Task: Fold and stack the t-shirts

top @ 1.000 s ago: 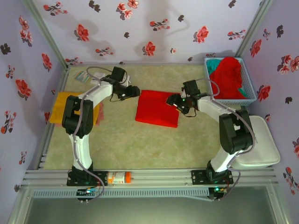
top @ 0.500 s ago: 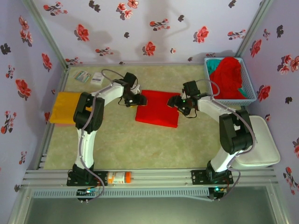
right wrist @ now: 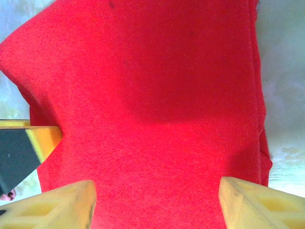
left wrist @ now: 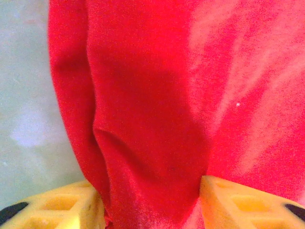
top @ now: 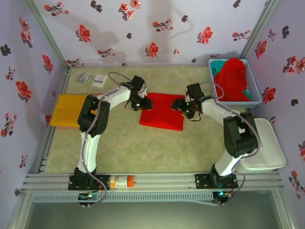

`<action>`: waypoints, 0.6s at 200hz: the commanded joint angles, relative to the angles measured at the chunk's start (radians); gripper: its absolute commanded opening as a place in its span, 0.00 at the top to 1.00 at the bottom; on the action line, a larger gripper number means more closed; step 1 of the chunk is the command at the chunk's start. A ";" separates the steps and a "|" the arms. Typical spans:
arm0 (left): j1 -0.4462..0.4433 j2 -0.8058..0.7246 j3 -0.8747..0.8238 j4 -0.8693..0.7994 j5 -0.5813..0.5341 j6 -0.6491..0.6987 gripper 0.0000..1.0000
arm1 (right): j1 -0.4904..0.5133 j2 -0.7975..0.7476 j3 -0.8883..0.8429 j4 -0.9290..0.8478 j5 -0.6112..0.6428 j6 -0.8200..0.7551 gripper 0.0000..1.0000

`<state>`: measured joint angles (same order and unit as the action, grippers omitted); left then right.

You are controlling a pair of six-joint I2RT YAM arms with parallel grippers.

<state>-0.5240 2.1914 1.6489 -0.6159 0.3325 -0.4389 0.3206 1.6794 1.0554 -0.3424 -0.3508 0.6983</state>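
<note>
Top external: folded red t-shirt [top: 161, 117] lies flat at the middle of the table [top: 143, 152], a rough rectangle. Left gripper [top: 142, 103] sits at its 9 o'clock edge and right gripper [top: 182, 106] at its 3 o'clock edge, one at each end. My reading: they are paired this way so both ends can be carried together and the fold is not lost.

Left wrist: a raised ridge of red cloth runs up from between the two yellow fingers [left wrist: 71, 205], both touching it. The jaws stand partway in. Cannot tell whether the ridge is truly pinched or only bracketed.

Right wrist: yellow fingers [right wrist: 257, 202] stand wide apart over smooth, flat cloth with nothing gathered between them. Jaws open, no hold. The shirt's layered edge shows at 3 o'clock in this view, with bare table beyond.

Outward: orange-yellow t-shirt [top: 69, 110], folded, rests at 9 o'clock by the left wall, well apart from the red one. It is likely the top of the stack, so the red one probably belongs on top of it.

At 1–2 o'clock the blue basket [top: 237, 102] holds a heap of red t-shirts [top: 232, 78] with a teal t-shirt [top: 218, 64] at its far corner. All are unfolded, supply yet to do.

Judgement: roughly mid-task, with at least two shirts set aside, one folded on the table and several waiting.

Risk: an uneven hold between the two ends would drag the fold open.
</note>
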 commanded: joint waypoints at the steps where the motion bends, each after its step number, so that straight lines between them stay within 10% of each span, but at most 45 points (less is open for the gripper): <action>1: -0.031 0.046 -0.005 0.000 0.056 -0.034 0.55 | -0.003 -0.021 -0.008 -0.029 0.018 -0.022 0.31; 83: -0.030 0.037 0.014 -0.028 -0.004 -0.013 1.00 | -0.005 -0.055 -0.023 -0.058 0.036 -0.029 0.32; 120: -0.031 -0.015 0.011 -0.071 -0.073 0.051 1.00 | -0.019 -0.093 -0.043 -0.064 0.036 -0.031 0.32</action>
<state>-0.5434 2.2036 1.6600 -0.6048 0.3347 -0.4500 0.3153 1.6360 1.0386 -0.3763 -0.3359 0.6868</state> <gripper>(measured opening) 0.052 0.682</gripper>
